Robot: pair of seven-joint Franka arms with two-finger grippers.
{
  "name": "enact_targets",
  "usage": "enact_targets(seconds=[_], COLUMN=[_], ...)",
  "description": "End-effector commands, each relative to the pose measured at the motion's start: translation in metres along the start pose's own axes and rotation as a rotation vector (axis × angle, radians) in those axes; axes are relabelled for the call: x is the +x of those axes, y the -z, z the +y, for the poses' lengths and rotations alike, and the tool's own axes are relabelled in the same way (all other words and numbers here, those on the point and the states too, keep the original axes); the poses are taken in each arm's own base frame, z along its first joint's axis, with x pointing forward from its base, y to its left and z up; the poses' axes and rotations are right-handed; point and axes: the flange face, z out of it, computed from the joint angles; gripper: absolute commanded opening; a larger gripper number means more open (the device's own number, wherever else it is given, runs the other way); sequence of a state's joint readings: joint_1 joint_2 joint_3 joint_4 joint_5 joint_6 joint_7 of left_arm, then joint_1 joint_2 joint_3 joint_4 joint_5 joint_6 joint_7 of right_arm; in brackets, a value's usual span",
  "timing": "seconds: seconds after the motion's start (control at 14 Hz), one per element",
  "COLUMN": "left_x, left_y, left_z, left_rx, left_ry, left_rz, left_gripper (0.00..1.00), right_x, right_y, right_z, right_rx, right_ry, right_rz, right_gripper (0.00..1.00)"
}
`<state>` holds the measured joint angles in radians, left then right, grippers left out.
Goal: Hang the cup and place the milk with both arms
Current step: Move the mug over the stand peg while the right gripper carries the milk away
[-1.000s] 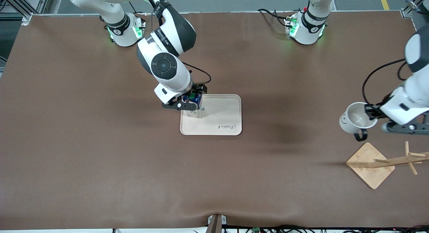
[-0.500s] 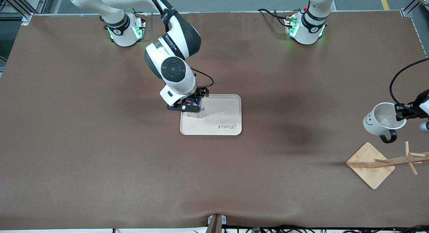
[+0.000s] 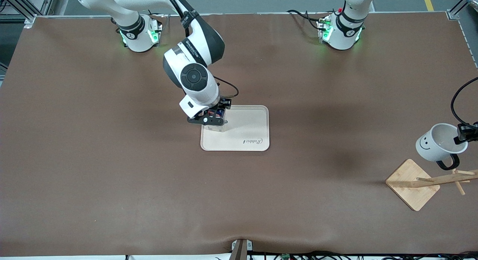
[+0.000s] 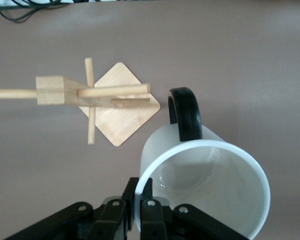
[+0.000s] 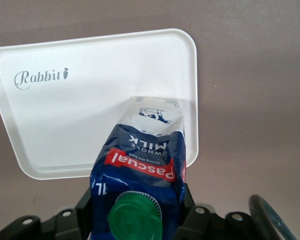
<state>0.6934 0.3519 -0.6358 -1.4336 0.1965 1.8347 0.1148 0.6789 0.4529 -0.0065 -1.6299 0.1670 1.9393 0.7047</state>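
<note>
The white smiley cup (image 3: 435, 144) hangs tilted in my left gripper (image 3: 462, 134), which is shut on its rim, over the table beside the wooden rack (image 3: 440, 179). Its black handle (image 3: 448, 163) points down, close above the rack's pegs. In the left wrist view the fingers pinch the cup's (image 4: 205, 185) rim at my left gripper (image 4: 138, 200), with the rack (image 4: 95, 92) below. My right gripper (image 3: 213, 120) is closing on the blue milk carton (image 5: 140, 160), green cap (image 5: 135, 217) up, with its base at the white tray's (image 3: 246, 135) corner nearest the right arm's end.
The rack's square wooden base (image 3: 412, 184) lies at the left arm's end of the table, near the table edge. The tray (image 5: 65, 125) with "Rabbit" print holds nothing but the carton. Brown table cloth lies all around.
My left gripper has carried the cup toward the left arm's end of the table and toward the rack's pegs. My right arm shifted slightly around the milk at the tray.
</note>
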Motion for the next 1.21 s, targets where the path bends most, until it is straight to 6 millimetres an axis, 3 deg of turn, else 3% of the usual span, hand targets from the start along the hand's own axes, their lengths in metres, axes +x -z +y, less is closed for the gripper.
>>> enact_targets(seconds=[0.0,0.29,0.5,0.64,0.79,1.0,1.14], left_x=[0.009,0.011,0.012,0.008,0.008,0.005,0.006], left_y=[-0.006,-0.017,-0.022,-0.025,-0.024,-0.032,-0.039], left_z=[-0.014,-0.033,-0.04,-0.053,-0.054,-0.064,-0.067], left_rx=[-0.027,-0.035,-0.04,-0.043,-0.043,-0.063,-0.097], left_ry=[0.01,0.035,0.044,0.064,0.066,0.084,0.101], left_rz=[0.051,0.067,0.071,0.068,0.07,0.063,0.062], left_gripper=[0.0,0.0,0.0,0.0,0.0,0.0,0.0], right_x=[0.006,0.021,0.05,0.069,0.098,0.13,0.145], right_y=[0.038,0.101,0.128,0.146,0.153,0.152,0.15], right_z=[0.008,0.03,0.078,0.119,0.177,0.264,0.312], right_rx=[0.001,0.03,0.049,0.066,0.086,0.097,0.059], right_ry=[-0.025,-0.061,-0.124,-0.089,-0.047,0.048,0.09], right_rz=[-0.007,-0.062,-0.091,-0.086,-0.082,-0.1,-0.083], right_gripper=[0.17,0.17,0.17,0.17,0.17,0.17,0.17])
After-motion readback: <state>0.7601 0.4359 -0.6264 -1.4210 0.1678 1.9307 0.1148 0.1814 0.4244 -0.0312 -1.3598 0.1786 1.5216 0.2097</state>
